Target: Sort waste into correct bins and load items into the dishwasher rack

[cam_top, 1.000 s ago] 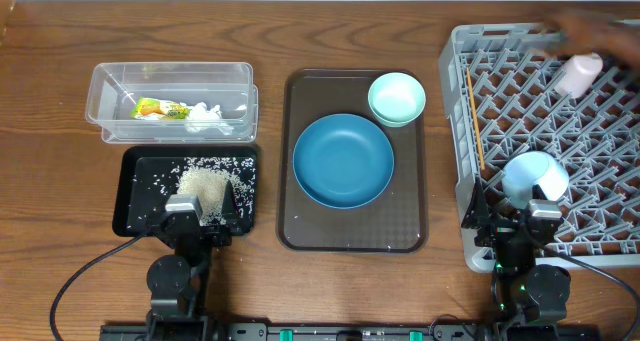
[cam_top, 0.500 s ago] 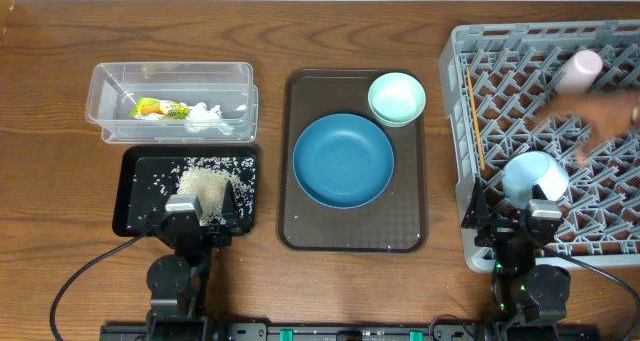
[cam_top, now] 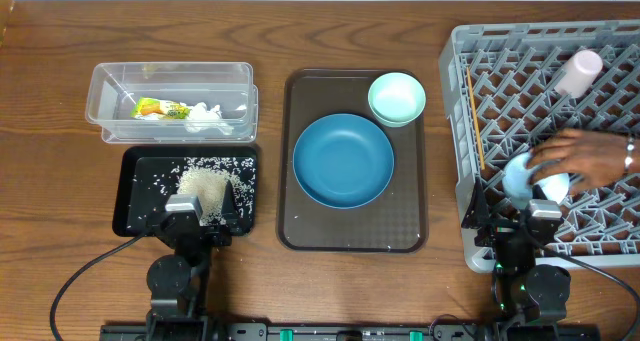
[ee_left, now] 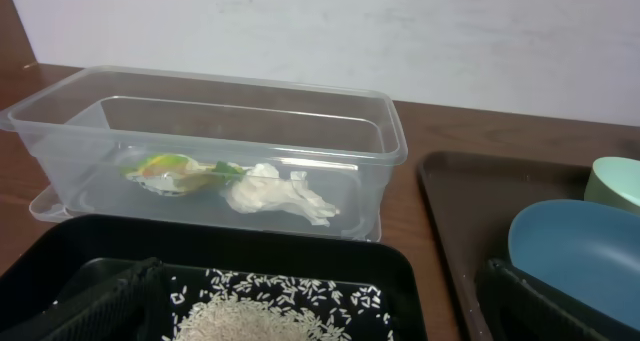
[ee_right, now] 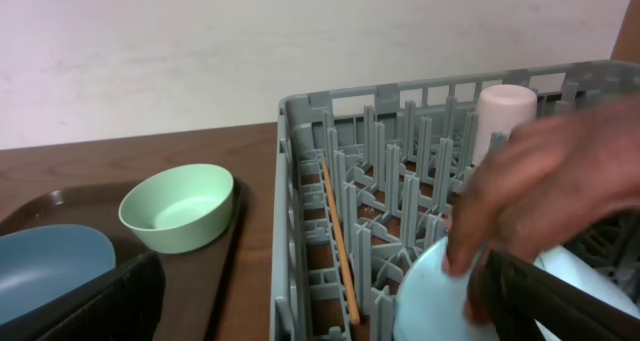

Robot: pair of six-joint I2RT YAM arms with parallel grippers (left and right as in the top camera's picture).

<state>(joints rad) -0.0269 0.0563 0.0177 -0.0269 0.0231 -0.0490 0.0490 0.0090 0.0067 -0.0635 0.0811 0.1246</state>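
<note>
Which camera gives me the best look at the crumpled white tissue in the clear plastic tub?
Left wrist: the crumpled white tissue shows large through the clear rectangular plastic tub wall, beside the yellow-green wrapper. Overhead shows the tissue only as a small white blob. The right wrist view misses it.

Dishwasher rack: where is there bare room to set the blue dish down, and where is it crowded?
Free pegs: the far middle of the rack, bordered by the wooden stick on the left and the pink cup on the right. Crowded: the near half, where a person's hand rests on the pale light-blue bowl.
</note>
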